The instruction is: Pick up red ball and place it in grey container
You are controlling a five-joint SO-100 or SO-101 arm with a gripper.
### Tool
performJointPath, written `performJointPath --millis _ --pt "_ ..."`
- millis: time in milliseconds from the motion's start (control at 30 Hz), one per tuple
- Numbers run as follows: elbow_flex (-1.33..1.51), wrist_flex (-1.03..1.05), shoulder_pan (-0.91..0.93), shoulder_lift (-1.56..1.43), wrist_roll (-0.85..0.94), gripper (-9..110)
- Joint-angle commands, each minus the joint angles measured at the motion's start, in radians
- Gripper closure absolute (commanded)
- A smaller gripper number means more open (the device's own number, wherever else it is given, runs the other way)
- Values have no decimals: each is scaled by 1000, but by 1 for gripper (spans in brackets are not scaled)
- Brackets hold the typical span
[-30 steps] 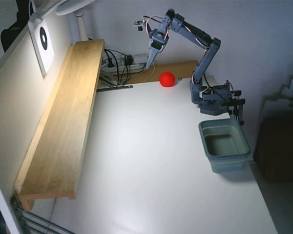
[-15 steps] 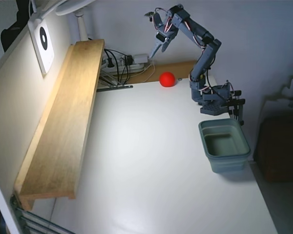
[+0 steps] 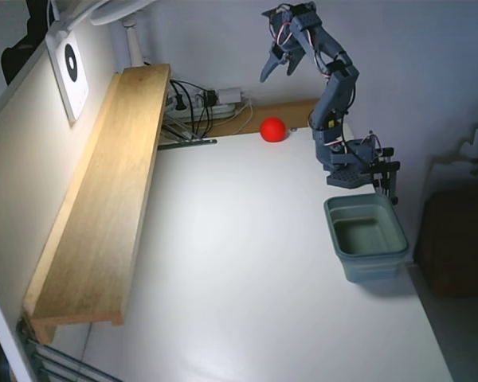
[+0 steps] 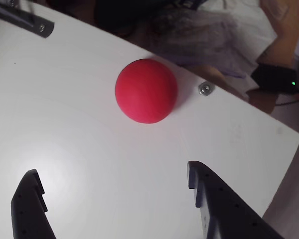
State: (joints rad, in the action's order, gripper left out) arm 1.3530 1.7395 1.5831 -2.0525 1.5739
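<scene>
The red ball [image 3: 273, 129] rests on the white table near its far edge; in the wrist view the red ball [image 4: 146, 90] lies ahead of the fingers, untouched. My gripper [image 3: 277, 68] hangs high in the air above the ball, open and empty; the wrist view shows the gripper [image 4: 114, 181] with both dark fingers spread wide over bare table. The grey container [image 3: 367, 236] stands at the table's right side, in front of the arm's base, with nothing visible inside.
A long wooden shelf [image 3: 103, 191] runs along the left side. Cables and a power strip [image 3: 209, 101] lie behind the ball. The arm's base [image 3: 352, 163] is clamped at the right edge. A small nut [image 4: 205, 88] lies next to the ball.
The arm has swung to the right, moving the gripper level from left of the ball to high above it. The ball and container have not moved.
</scene>
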Motion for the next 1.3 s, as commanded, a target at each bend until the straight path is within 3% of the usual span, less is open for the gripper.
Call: performJointPath --millis 0,433,1267 --pt "-31 6 24 -29 -3 63" --pt "-32 6 24 -24 -3 63" --pt "-201 -76 24 285 -3 63"
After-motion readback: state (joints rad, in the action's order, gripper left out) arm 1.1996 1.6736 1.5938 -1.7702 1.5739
